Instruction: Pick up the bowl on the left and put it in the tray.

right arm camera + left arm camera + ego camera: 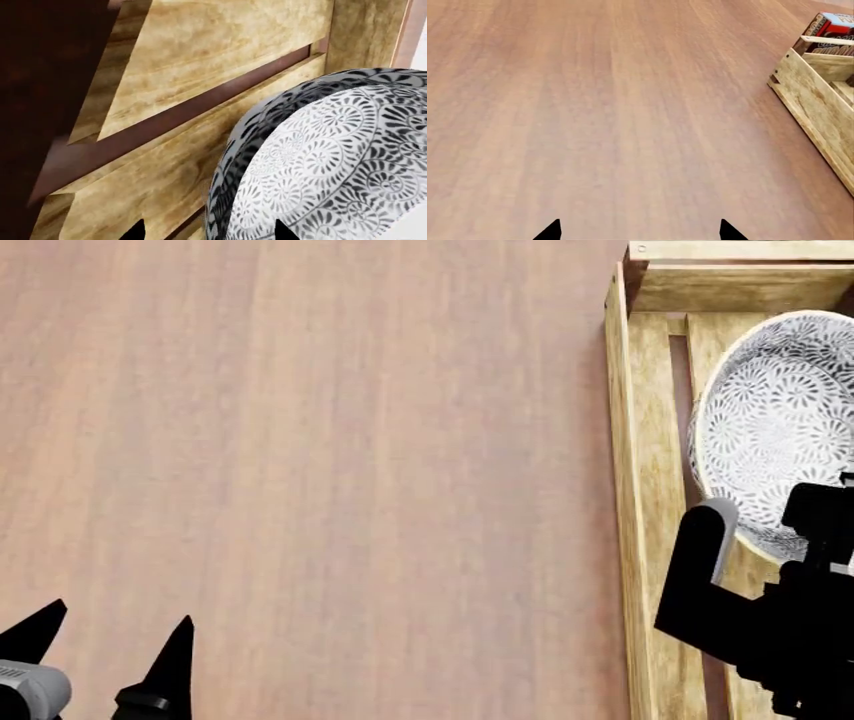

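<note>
Patterned grey-blue white ceramic bowl [778, 430] sits in light-wood slatted tray [650, 490], right of frame. Right tool [208, 231] apart, apparently straddling bowl rim. Left tool [114, 640] apart over worktop [334, 440].

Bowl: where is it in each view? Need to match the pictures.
Head view: bowl at the right edge, inside the tray, partly hidden by the right arm.
Right wrist view: fills the lower right, close to the lens, over the slats.
Left wrist view: not in it.
Shared landmark: the tray, also at the left wrist view's right edge.
</note>
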Available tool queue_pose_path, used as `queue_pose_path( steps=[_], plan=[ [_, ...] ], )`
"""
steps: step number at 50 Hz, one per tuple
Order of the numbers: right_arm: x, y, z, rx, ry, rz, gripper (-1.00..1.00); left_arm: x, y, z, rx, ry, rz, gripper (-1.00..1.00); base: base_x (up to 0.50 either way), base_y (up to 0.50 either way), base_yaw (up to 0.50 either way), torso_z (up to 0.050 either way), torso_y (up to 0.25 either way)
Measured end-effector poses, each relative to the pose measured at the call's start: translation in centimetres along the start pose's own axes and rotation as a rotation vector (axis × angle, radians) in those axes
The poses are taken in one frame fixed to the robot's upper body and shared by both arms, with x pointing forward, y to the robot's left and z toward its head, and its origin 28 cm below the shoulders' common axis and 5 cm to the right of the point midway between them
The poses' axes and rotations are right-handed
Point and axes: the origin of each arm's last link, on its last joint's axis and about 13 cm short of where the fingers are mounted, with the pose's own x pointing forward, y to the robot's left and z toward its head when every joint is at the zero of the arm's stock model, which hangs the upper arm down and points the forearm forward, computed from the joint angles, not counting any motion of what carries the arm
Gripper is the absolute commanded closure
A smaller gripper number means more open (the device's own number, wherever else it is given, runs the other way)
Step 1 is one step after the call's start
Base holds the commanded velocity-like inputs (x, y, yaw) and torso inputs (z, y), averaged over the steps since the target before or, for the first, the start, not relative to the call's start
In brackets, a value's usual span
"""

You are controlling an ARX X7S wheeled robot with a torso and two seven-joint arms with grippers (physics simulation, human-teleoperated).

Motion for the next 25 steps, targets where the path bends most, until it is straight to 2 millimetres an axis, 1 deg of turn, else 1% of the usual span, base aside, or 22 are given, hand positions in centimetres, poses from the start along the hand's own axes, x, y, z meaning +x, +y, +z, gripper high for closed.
queue_pose_path(
  steps=[17,25],
  plan=[
    [-0.14,-0.19,-0.02,-0.010,-0.004,-0.018,-1.00,0.00,-0.01,0.11,0.001,-0.002,0.000,-1.00,0.00,0.00,0.00,0.000,0.000],
    [-0.80,-0.61,0.03,-0.003,-0.019,-0.027,-1.00,0.00,0.02,0.13,-0.001,-0.003,0.001,-1.00,0.00,0.00,0.00,0.000,0.000]
  ],
)
